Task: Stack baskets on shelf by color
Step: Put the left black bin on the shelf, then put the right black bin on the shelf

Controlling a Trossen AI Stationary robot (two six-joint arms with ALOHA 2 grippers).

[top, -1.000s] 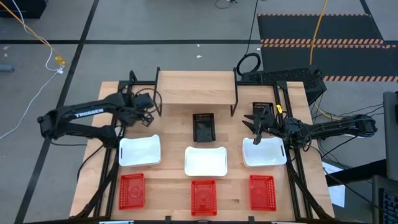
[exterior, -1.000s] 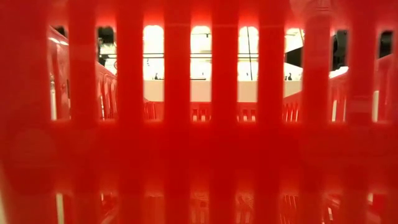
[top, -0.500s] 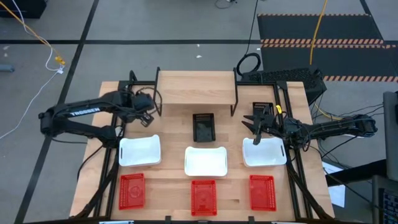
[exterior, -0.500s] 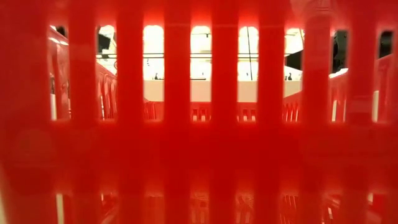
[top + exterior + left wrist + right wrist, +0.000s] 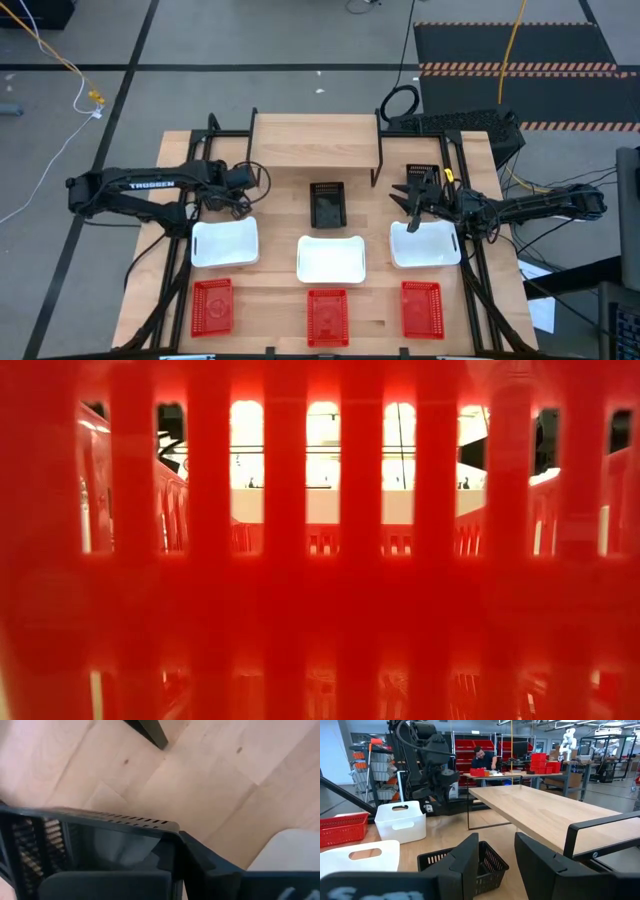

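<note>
My left gripper (image 5: pixel 240 184) is shut on a black mesh basket (image 5: pixel 100 850) over the table's left part, between the shelf (image 5: pixel 315 142) and a white basket (image 5: pixel 224 243). My right gripper (image 5: pixel 412 196) stands open and level at the table's right. It points toward a black basket (image 5: pixel 465 862) that rests on the table at the centre (image 5: pixel 327 204). Another black basket (image 5: pixel 422 175) lies just behind it. Two more white baskets (image 5: pixel 331 258) (image 5: pixel 425 245) and three red baskets (image 5: pixel 212 306) (image 5: pixel 327 316) (image 5: pixel 421 308) sit in rows nearer the front edge. My left gripper holds the black basket by its slotted upper rim (image 5: pixel 150 822), near a corner. The fingers come from above, pointing steeply down, and the basket hangs below them. The basket hides the fingertips. Whether its bottom touches the table I cannot tell.
The shelf's plank top (image 5: pixel 545 812) bears nothing. Its black legs (image 5: pixel 150 732) stand close to my left gripper. A red basket's mesh wall (image 5: pixel 320 560) blocks nearly all of the low view. A person sits at a bench (image 5: pixel 485 760) beyond the table.
My left gripper has moved down and toward the table's near and right edges, away from the shelf's left leg and closer to the left white basket. It has rolled somewhat, and it stays shut on the black basket.
</note>
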